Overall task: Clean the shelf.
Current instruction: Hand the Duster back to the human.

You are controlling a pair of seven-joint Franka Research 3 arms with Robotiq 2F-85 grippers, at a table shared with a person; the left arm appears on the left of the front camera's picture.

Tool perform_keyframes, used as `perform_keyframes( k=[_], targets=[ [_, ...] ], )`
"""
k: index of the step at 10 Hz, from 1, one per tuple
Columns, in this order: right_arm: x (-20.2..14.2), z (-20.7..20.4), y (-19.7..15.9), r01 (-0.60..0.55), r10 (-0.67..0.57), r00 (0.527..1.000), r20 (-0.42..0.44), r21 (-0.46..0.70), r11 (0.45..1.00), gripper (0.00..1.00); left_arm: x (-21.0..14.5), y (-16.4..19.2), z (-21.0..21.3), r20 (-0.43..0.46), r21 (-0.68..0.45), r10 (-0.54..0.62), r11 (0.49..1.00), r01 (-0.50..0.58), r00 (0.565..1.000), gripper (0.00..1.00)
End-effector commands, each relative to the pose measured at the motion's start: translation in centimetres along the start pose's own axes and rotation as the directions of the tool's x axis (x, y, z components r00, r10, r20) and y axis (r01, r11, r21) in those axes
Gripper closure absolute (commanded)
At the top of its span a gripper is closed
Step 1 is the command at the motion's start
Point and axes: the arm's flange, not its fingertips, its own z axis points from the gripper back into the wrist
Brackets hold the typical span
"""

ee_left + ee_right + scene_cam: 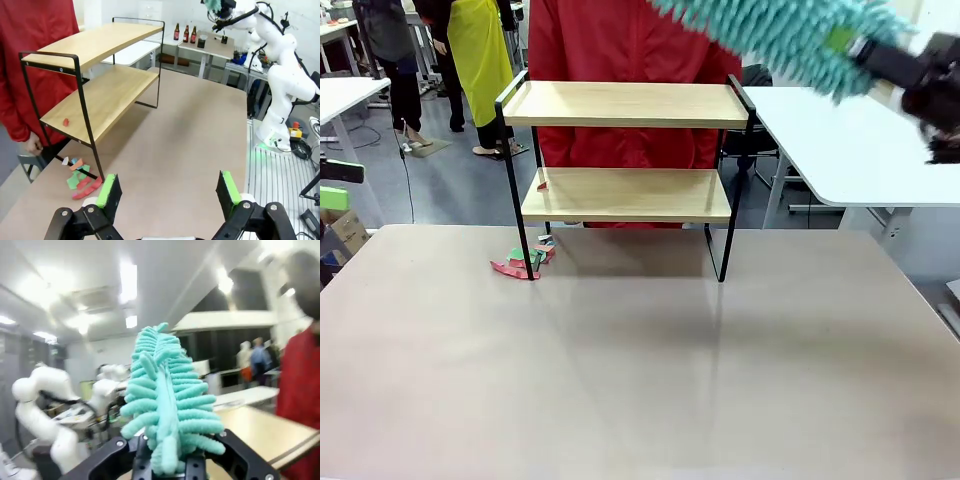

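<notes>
Upright, the shelf [625, 104] runs lengthwise across the table [640, 380].

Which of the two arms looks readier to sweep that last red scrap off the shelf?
Probably the right: its tool holds the duster above the shelf; the left tool is open.

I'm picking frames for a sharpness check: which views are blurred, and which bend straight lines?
Front view: the teal fluffy duster and the right gripper are smeared by motion blur, while the two-tier wooden shelf with the black metal frame is sharp. Right wrist view: soft in the background, ceiling lights glaring. Left wrist view: crisp, but wide-angle distortion bows the shelf boards.
</notes>
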Motion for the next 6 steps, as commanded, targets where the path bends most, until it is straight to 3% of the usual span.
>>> perform_keyframes(
  k=[1,3,6],
  targets=[
    [0.0,1.4,1.0,-0.169,0.175,0.984,0.007,-0.224,0.960,0.84,0.4,0.0,0.0,0.027,-0.002,0.003,1.000,-0.003,1.000,0.00],
    [1.5,4.5,0.4,-0.257,0.251,0.965,-0.070,-0.424,0.868,0.84,0.4,0.0,0.0,0.027,-0.002,0.003,1.000,-0.003,1.000,0.00],
    [3.5,9.1,0.8,-0.393,0.366,0.912,-0.187,-0.657,0.644,0.84,0.4,0.0,0.0,0.027,-0.002,0.003,1.000,-0.003,1.000,0.00]
  ],
)
